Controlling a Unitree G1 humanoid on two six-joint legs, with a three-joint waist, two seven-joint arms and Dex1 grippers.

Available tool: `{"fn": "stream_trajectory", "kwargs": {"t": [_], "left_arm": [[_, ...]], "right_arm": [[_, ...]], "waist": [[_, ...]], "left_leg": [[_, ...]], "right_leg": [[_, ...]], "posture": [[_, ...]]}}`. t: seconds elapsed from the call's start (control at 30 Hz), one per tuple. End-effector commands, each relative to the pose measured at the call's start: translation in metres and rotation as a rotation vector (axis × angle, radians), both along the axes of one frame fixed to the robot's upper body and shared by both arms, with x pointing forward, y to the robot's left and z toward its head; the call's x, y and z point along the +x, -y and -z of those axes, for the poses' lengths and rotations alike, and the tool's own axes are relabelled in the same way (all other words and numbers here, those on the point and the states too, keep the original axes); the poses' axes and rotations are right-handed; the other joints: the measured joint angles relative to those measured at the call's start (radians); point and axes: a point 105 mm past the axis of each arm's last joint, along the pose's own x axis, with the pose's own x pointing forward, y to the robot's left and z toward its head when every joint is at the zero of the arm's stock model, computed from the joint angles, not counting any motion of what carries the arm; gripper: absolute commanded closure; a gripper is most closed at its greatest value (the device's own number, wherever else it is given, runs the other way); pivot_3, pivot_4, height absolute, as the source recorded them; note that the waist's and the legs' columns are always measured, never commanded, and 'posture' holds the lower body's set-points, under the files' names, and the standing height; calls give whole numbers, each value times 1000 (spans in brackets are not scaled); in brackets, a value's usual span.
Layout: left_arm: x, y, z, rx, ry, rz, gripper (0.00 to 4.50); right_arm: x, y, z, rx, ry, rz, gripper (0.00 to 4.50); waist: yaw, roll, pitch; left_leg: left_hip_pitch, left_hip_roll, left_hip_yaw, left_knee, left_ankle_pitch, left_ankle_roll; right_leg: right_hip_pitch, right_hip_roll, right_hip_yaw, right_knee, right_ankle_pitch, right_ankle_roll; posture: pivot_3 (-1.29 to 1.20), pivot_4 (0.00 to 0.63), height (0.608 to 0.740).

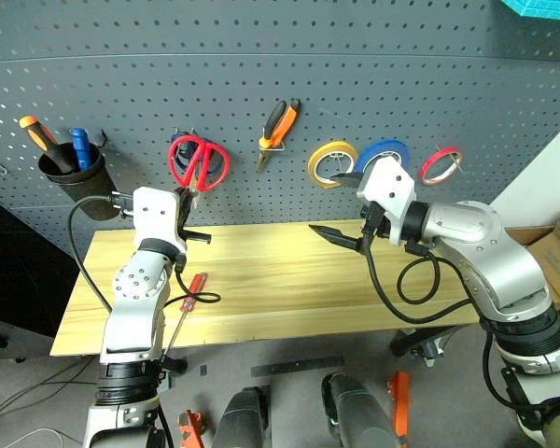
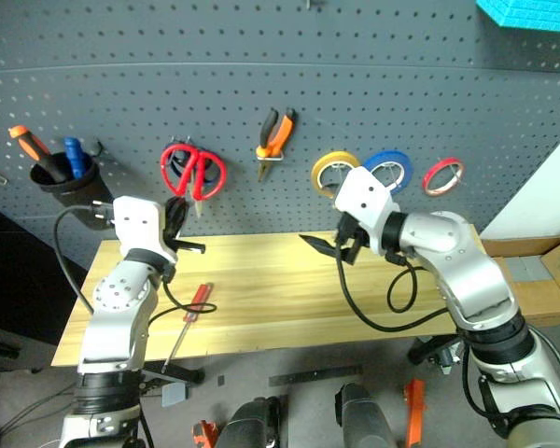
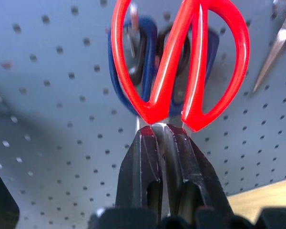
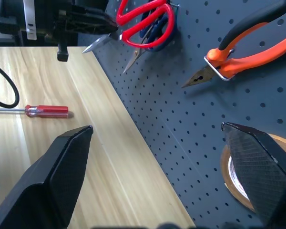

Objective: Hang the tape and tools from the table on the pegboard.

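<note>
Red-handled scissors (image 3: 181,62): on pegboard (image 1: 280,84), blades pinched by the left gripper (image 3: 164,133) per its wrist view. Screwdriver (image 1: 189,297): on table (image 1: 289,280), six o'clock of scissors. Right gripper (image 4: 157,157): spread wide, empty.

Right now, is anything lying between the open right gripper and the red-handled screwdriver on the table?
Nothing visible blocks it. The red-handled screwdriver lies alone on the table, with bare wood between it and the right gripper. The left gripper is up at the red-handled scissors on the pegboard, and its black cable loops beside the handle.
</note>
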Motion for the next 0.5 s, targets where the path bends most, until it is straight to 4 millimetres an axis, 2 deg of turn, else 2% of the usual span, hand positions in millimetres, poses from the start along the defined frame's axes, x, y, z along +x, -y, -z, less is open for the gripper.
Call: {"fn": "stream_trajectory", "kwargs": {"t": [0.03, 0.1, 0.17, 0.27, 0.37, 0.5], "left_arm": [[-4, 8, 0, -10, 3, 44, 3428], [-7, 9, 6, -1, -20, 52, 2723], [-10, 8, 23, 7, -92, 64, 2050], [-25, -6, 89, -36, -409, 35, 1050], [-35, -18, 116, -84, -582, 6, 23], [-37, -34, 128, -166, -712, -41, 7]], "right_arm": [[-6, -5, -18, 33, 72, -21, 0], [-8, -7, -18, 47, 66, -30, 0], [-12, -9, -14, 57, 43, -38, 0], [-15, -14, 11, 107, -170, 28, 0], [-20, -20, 25, 121, -280, 85, 0], [-26, -28, 37, 133, -400, 134, 0]], "waist": [[1, 0, 0], [-1, 0, 0], [-1, 0, 0], [-4, 0, -1], [-8, 1, -1], [-6, 1, -1]], "left_leg": [[0, 0, 0, 0, 0, 0], [0, 0, 0, 0, 0, 0], [0, 0, 0, 0, 0, 0], [0, 1, -1, 0, 0, 0], [0, 1, -3, 0, 0, 0], [0, 1, -5, 2, 1, 1]], "right_leg": [[0, 0, 0, 0, 0, 0], [0, 0, 0, 0, 0, 0], [-1, 0, 1, 1, 0, 0], [-1, 0, 1, 1, 0, 0], [-2, 0, 0, 3, 0, 0], [-2, 1, -1, 4, -2, 3]], "posture": [[-172, 181, 740], [-172, 184, 740], [-172, 188, 740], [-172, 195, 740], [-170, 201, 740], [-168, 211, 740]]}}
